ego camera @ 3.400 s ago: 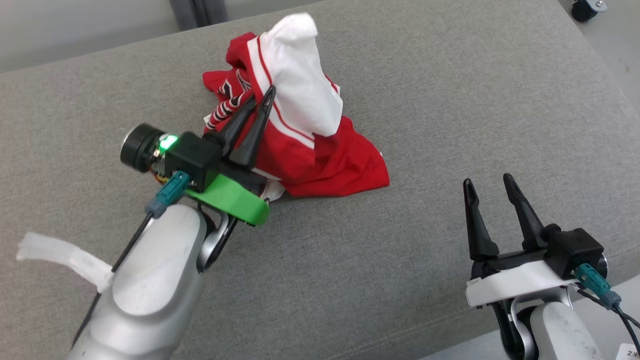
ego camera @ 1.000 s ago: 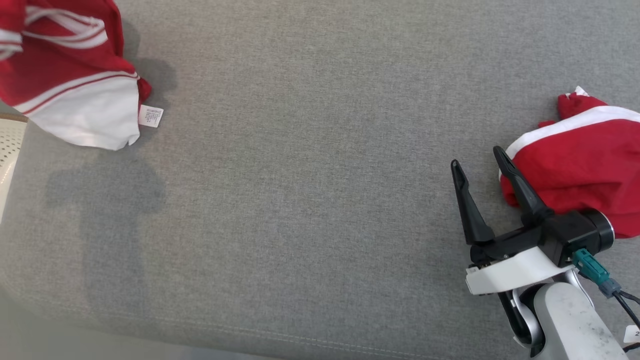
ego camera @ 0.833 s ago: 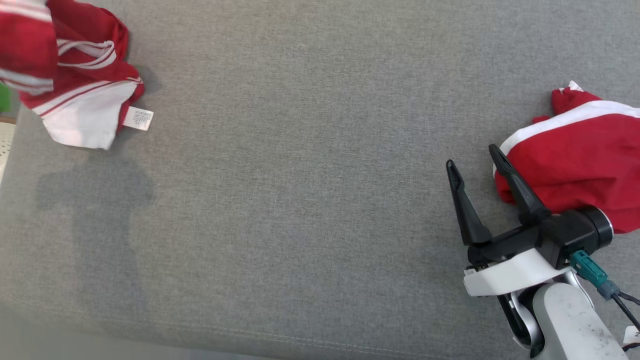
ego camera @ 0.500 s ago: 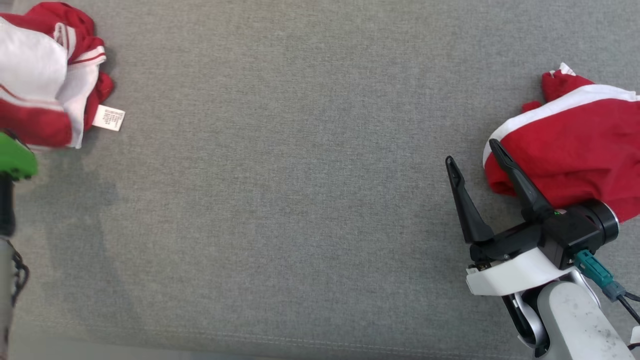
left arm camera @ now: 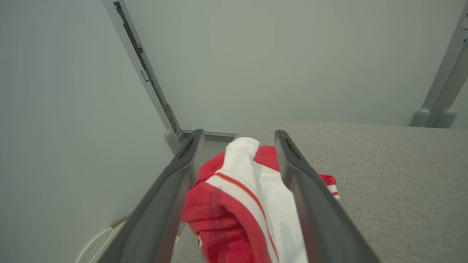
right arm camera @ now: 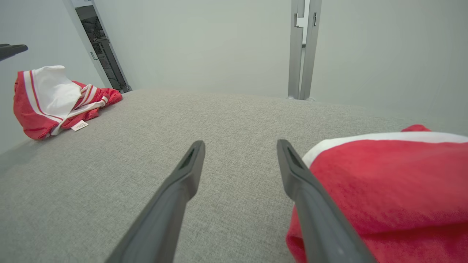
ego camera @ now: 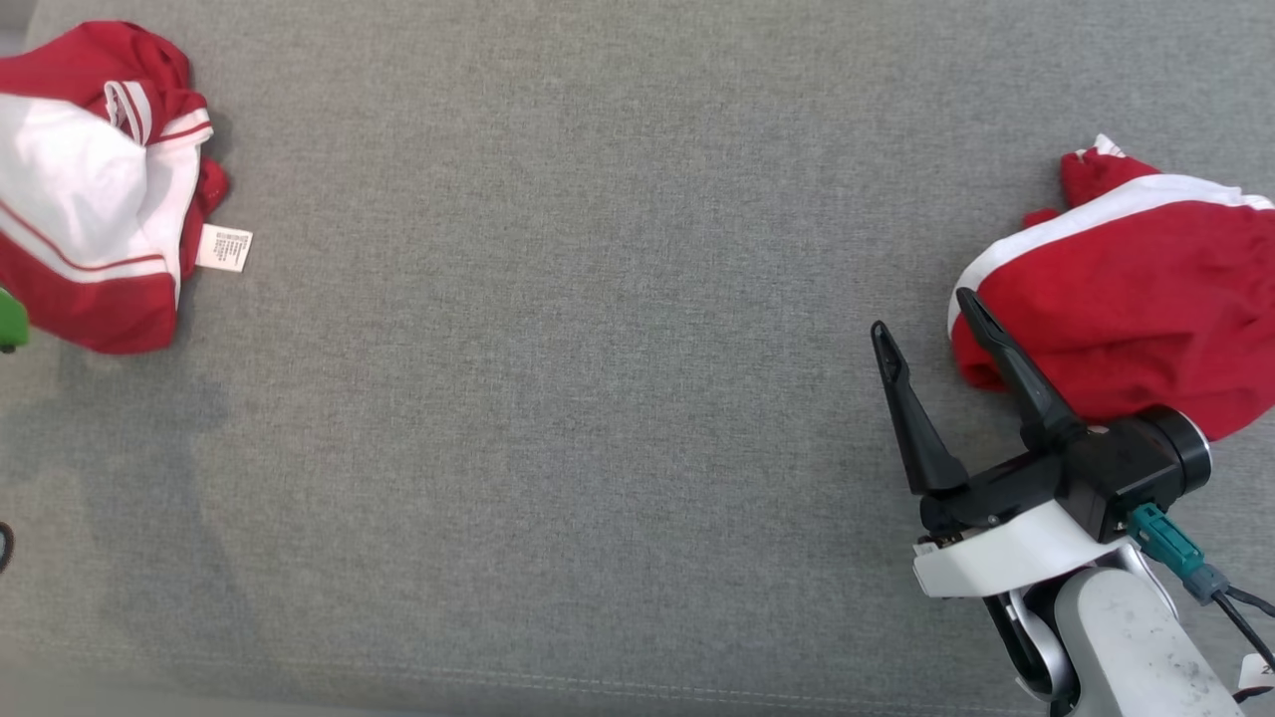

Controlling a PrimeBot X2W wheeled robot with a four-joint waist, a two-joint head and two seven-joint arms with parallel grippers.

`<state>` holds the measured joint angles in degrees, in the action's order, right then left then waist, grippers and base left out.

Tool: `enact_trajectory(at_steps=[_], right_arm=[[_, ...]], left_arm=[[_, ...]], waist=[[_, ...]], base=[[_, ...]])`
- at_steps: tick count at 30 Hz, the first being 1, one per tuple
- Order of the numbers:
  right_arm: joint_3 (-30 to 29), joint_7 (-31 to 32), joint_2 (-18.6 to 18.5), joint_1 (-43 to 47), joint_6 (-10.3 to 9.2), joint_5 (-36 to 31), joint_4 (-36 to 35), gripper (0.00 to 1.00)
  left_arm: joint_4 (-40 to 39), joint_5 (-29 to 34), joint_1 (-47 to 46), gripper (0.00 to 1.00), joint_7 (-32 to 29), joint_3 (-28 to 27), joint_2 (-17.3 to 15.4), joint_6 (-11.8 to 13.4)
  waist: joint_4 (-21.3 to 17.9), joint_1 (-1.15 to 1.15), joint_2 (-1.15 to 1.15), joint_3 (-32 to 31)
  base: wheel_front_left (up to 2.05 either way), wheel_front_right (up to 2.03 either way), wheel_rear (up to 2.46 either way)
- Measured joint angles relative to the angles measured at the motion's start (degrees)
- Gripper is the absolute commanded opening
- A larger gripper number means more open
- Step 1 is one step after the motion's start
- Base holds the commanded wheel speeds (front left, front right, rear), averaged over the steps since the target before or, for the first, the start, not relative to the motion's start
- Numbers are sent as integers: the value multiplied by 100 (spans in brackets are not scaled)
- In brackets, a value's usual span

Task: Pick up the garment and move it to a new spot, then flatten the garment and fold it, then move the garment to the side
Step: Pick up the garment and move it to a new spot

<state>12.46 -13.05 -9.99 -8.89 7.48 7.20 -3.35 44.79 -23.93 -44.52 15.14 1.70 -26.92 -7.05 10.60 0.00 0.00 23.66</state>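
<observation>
The garment [ego camera: 90, 199], a red and white crumpled shirt with a white label [ego camera: 224, 247], lies in a heap at the far left of the grey cushion [ego camera: 558, 349]. In the left wrist view the garment [left arm camera: 234, 204] sits just beyond and below my left gripper [left arm camera: 238, 133], whose jaws stand wide apart, open, pinching nothing. A green piece of the left arm's mount [ego camera: 8, 321] shows at the left edge of the head view. My right gripper [ego camera: 924, 317] hovers open at the lower right, holding nothing. The garment [right arm camera: 51, 95] appears far off to the left in the right wrist view.
A second red garment with a white band [ego camera: 1126, 299] lies right beside the right gripper's outer finger, also seen close up as the red garment [right arm camera: 384, 175]. The cushion's left edge runs close to the heap; its front seam is at the bottom. Pale walls and metal posts stand behind.
The garment, hanging from my shut left gripper a second ago, has come down onto the cushion's far left, and the left gripper has opened. The right gripper stays open beside the other garment.
</observation>
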Motion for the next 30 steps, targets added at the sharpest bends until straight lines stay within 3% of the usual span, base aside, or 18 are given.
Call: enact_trajectory(at_steps=[8, 21, 30], right_arm=[[-29, -120, 167, -4, 0, 60, 205, 100], [-142, -200, 442, 85, 0, 166, 446, 100], [-403, -200, 520, 297, 0, 196, 452, 100]], left_arm=[[-903, 554, -121, 100, 1, -82, 8, -9], [-1968, 709, 595, 100, 2, 377, 699, -33], [-2485, 706, 1573, 100, 2, 256, 1054, -34]], waist=[[-176, 0, 0, -303], [-873, 0, 0, -858], [-1334, 0, 0, -1176]], base=[[0, 0, 0], [0, 0, 0], [0, 0, 0]])
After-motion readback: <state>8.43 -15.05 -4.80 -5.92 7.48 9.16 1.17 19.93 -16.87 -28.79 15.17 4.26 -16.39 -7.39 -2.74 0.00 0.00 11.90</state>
